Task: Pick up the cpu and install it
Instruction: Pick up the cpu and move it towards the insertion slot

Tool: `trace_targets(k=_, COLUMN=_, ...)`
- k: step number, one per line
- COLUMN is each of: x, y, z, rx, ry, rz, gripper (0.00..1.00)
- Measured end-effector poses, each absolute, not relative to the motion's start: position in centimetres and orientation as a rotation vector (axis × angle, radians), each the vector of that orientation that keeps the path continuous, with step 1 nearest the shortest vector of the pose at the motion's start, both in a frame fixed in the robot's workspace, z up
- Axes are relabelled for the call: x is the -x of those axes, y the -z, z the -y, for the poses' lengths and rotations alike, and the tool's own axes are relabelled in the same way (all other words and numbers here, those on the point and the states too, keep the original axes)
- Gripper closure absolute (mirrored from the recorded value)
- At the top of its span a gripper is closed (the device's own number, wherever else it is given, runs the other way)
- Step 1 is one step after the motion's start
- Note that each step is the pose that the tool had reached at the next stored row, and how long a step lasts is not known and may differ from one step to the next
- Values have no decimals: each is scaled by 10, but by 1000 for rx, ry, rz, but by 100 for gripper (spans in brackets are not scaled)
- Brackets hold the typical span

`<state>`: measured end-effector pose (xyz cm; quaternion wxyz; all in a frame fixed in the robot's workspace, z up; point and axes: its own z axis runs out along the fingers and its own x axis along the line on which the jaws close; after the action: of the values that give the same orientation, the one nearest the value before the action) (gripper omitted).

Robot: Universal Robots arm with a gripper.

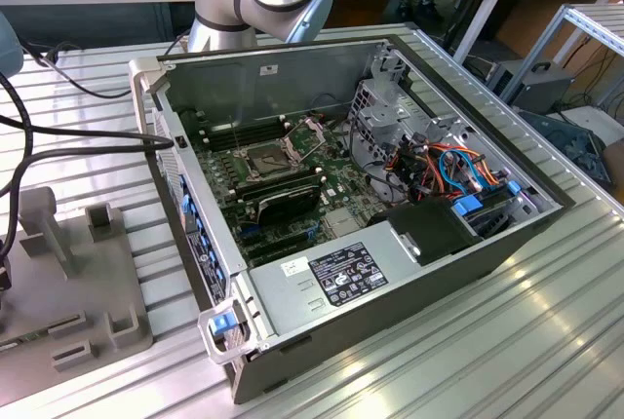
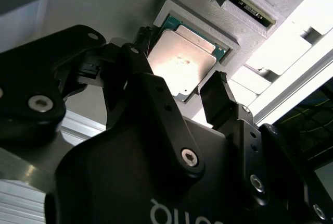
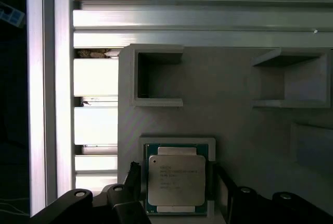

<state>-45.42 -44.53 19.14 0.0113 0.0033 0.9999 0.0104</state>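
Note:
The cpu (image 3: 176,179) is a small square chip with a dull silver top. It lies flat in a shallow square recess of a grey holder plate (image 3: 234,130). In both wrist views my gripper (image 3: 176,176) is open and straddles it, with one black fingertip (image 3: 134,174) on each side, close to the chip's edges. The second wrist view shows the cpu (image 2: 182,60) between the fingers (image 2: 218,91) of the gripper (image 2: 181,62), with light glaring off its top. In the exterior view the motherboard's metal-framed socket (image 1: 268,158) stands with its hinged plate lifted.
The open computer case (image 1: 361,283) lies on a ribbed aluminium table (image 1: 546,341). Black memory sticks (image 1: 278,200) sit beside the socket, with cables and a drive cage at the exterior view's right. A grey fixture (image 1: 58,273) stands at the left. Raised bracket blocks (image 3: 156,78) rise from the holder plate.

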Motion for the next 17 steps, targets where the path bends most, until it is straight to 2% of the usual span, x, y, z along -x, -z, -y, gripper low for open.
trace_targets(k=10, x=454, y=-191, z=445, rx=-5, ry=-32, rz=-3119, gripper=34)
trace_targets(k=12, x=454, y=-191, z=445, rx=-5, ry=-32, rz=-3119, gripper=36)
trace_targets(k=13, x=454, y=-191, z=445, rx=-5, ry=-32, rz=-3119, gripper=43)
trace_targets(k=17, x=454, y=-191, z=445, rx=-5, ry=-32, rz=-3119, gripper=43)
